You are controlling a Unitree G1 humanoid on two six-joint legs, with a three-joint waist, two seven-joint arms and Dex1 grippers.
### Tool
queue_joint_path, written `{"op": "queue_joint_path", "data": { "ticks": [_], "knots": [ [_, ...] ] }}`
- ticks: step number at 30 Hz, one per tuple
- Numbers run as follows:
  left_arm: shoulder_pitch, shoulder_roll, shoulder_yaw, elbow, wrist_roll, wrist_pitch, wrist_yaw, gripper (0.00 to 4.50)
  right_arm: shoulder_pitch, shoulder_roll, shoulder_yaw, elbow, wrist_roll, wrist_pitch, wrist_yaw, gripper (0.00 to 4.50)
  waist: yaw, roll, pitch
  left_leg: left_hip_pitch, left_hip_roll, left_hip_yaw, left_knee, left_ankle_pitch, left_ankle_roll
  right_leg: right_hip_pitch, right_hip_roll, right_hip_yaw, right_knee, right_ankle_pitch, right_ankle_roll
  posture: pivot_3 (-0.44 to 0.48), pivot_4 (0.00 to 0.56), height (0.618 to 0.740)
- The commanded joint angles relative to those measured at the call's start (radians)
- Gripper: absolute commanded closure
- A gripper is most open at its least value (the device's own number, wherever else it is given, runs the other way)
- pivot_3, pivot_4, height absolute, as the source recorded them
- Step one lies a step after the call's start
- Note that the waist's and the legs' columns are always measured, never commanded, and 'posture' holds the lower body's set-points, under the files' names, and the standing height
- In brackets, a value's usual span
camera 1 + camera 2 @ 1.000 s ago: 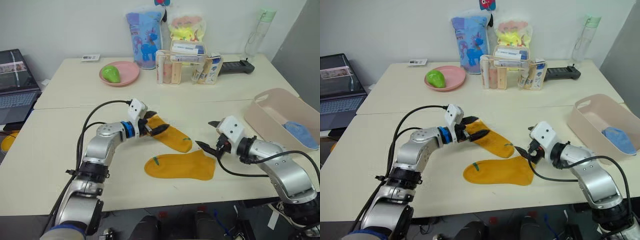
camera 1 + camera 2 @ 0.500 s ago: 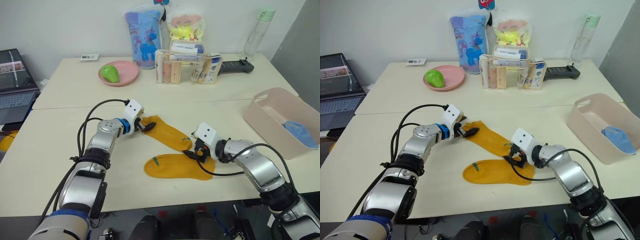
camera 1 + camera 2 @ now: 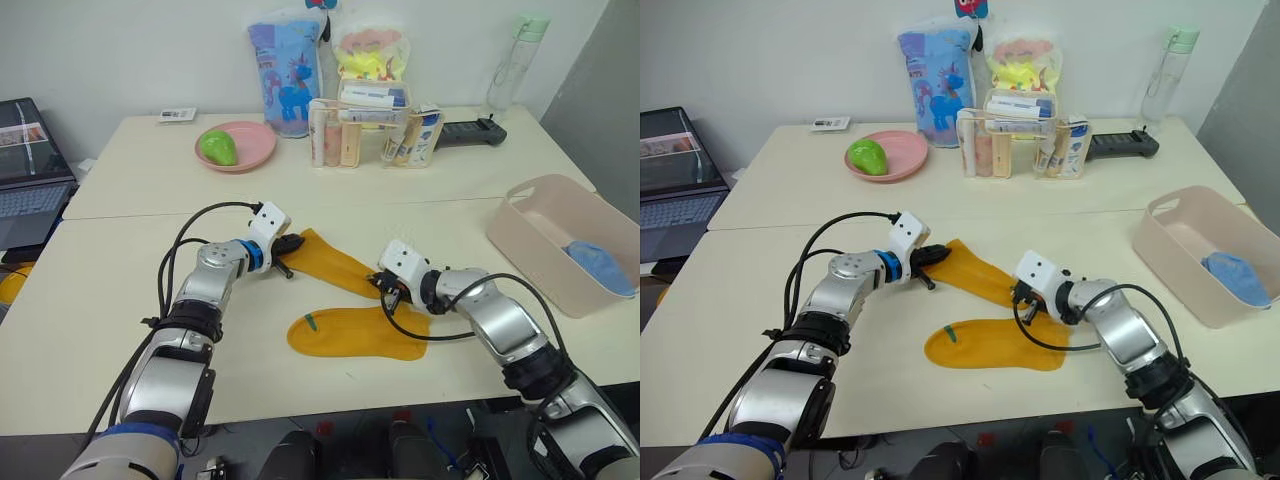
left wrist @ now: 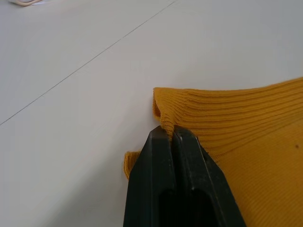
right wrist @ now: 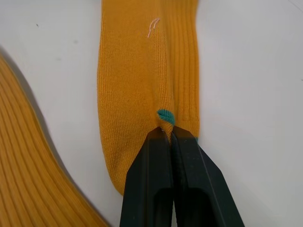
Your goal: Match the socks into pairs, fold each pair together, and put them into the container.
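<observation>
Two mustard yellow socks lie mid-table. The upper sock [image 3: 335, 262] runs diagonally; the lower sock [image 3: 355, 334] lies flat just in front of it. My left gripper [image 3: 287, 246] is shut on the upper sock's ribbed cuff [image 4: 222, 113], pinching a small fold. My right gripper [image 3: 386, 286] is shut on the same sock's toe end, right at a small teal mark [image 5: 165, 115]. The pale pink-beige container [image 3: 530, 243] stands at the right edge with a light blue sock [image 3: 600, 266] inside.
At the back stand a pink plate [image 3: 255, 150] with a green object, a clear organizer [image 3: 362, 132] with bottles, a blue patterned bag [image 3: 284, 75] and a bottle [image 3: 508, 68]. A laptop [image 3: 28, 165] sits at far left. A seam crosses the table behind the socks.
Both grippers have gone from open to shut. The right arm swung left from beside the lower sock to the upper sock's toe; the left closed on its cuff.
</observation>
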Motion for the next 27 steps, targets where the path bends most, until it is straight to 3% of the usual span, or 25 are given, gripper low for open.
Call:
{"op": "queue_joint_path", "data": {
  "ticks": [1,5,10,17,19,24,27],
  "knots": [
    [0.073,0.040,0.032,-0.160,-0.057,0.109,-0.057,4.47,-0.006,-0.037,-0.037,-0.005,-0.028,-0.060,0.009,4.50,-0.004,0.000,0.000,0.000,0.000,0.000,0.000,0.000,0.000,0.000,0.000,0.000,0.000,0.000,0.000,0.000,0.150,0.740],
    [0.156,0.070,0.051,-0.319,-0.110,0.256,-0.077,4.47,-0.030,-0.039,-0.041,0.027,-0.051,-0.118,0.004,4.50,-0.016,0.000,0.000,0.000,0.001,0.000,-0.001,0.000,0.000,0.000,0.000,0.000,0.000,0.000,0.000,0.000,0.150,0.740],
    [0.213,0.051,0.178,-0.707,-0.405,0.782,-0.021,4.47,-0.131,-0.014,-0.036,0.185,-0.124,-0.247,-0.038,4.50,-0.023,0.000,0.000,0.000,0.001,0.000,0.000,0.000,0.000,-0.001,0.000,0.000,0.001,0.000,0.000,0.000,0.150,0.740],
    [0.359,0.049,0.194,-0.955,-0.497,0.986,0.080,4.47,-0.278,0.073,-0.057,0.442,-0.162,-0.411,-0.080,4.50,-0.030,0.000,0.000,0.003,0.001,0.001,-0.002,0.000,0.000,0.000,0.000,0.001,0.001,0.000,0.000,0.000,0.150,0.740],
    [0.393,-0.003,0.217,-0.993,-0.528,1.029,0.140,4.47,-0.303,0.093,-0.052,0.496,-0.167,-0.448,-0.075,4.50,-0.026,0.000,0.000,0.003,0.001,0.000,-0.001,0.000,-0.001,0.000,0.000,0.000,0.000,0.000,0.000,0.000,0.150,0.740],
    [0.405,-0.232,0.336,-1.066,-0.643,1.153,0.328,4.47,-0.335,0.157,-0.053,0.577,-0.167,-0.522,-0.062,4.50,-0.022,0.000,0.000,0.003,0.001,0.000,0.000,0.000,-0.001,0.001,0.000,0.000,-0.001,0.000,0.000,0.000,0.150,0.740],
    [0.424,-0.260,0.335,-1.097,-0.668,1.177,0.360,4.47,-0.351,0.175,-0.049,0.616,-0.178,-0.550,-0.055,4.50,-0.025,0.000,0.000,0.003,0.001,0.001,0.000,0.000,-0.001,0.001,0.000,0.001,0.000,0.000,0.000,0.000,0.150,0.740]
  ]
}}
